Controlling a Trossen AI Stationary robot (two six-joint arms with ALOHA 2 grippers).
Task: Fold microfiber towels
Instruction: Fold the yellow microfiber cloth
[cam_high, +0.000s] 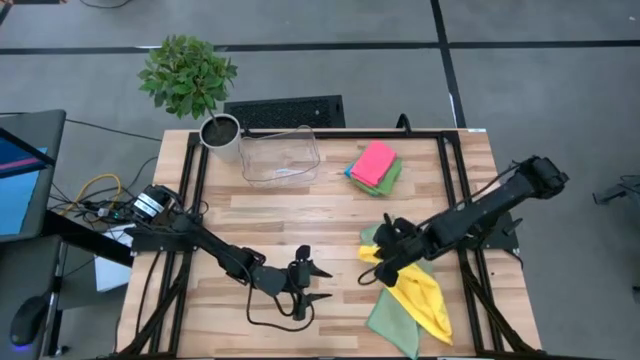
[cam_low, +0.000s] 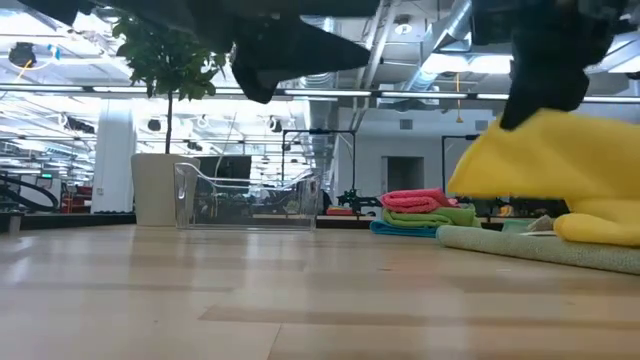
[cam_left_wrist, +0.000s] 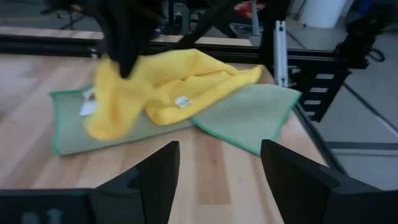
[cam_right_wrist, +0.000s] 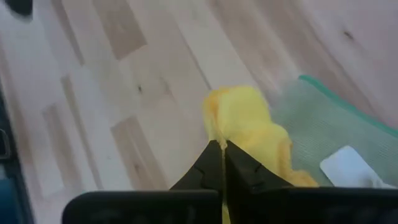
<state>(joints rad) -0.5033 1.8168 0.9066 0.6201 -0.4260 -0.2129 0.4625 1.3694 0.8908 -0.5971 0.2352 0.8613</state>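
Yellow towel (cam_high: 425, 292), soft and rumpled, hangs pinched in right tool (cam_high: 381, 268).

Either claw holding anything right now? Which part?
The right claw is shut on the yellow towel, pinching a bunched edge and lifting it off the sage green towel. The left claw is open and holds nothing.

A light wooden table (cam_high: 330, 215) with a black frame stands on grey floor (cam_high: 560, 90) crossed by dark seams. A potted plant (cam_high: 190, 75) sits at its far left corner, a black keyboard (cam_high: 285, 110) just beyond its far edge. Ceiling ducts and strip lights (cam_low: 440, 60) run overhead.
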